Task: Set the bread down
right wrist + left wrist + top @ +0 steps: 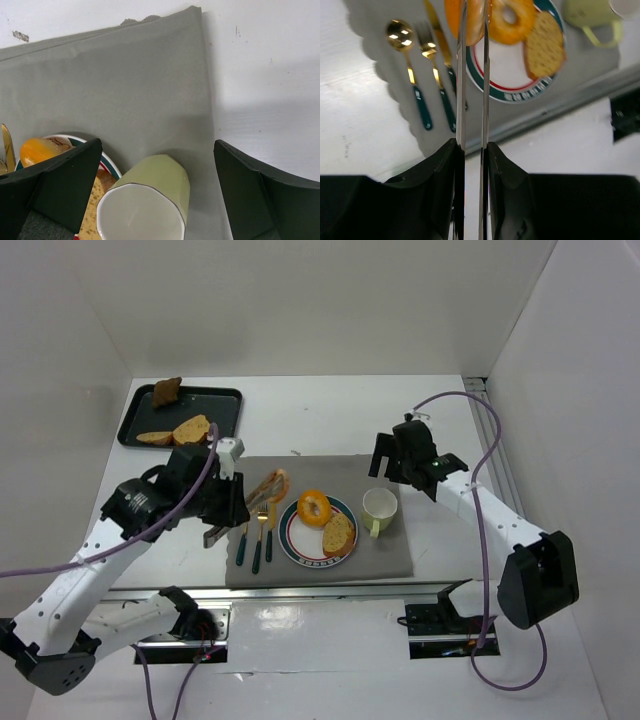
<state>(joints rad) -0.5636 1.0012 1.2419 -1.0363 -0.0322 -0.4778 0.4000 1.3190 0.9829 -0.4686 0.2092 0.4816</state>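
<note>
Steel tongs [461, 100] — golden, ring-shaped bread [526, 20]

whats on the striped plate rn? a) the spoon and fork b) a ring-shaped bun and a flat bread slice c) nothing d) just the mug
b: the plate carries a ring-shaped bun and a flat bread slice, while the mug and the cutlery lie beside it on the cloth.

In your left wrist view, the top edge cuts off the tongs [461, 90] and the bread [473, 22] they pinch.
</note>
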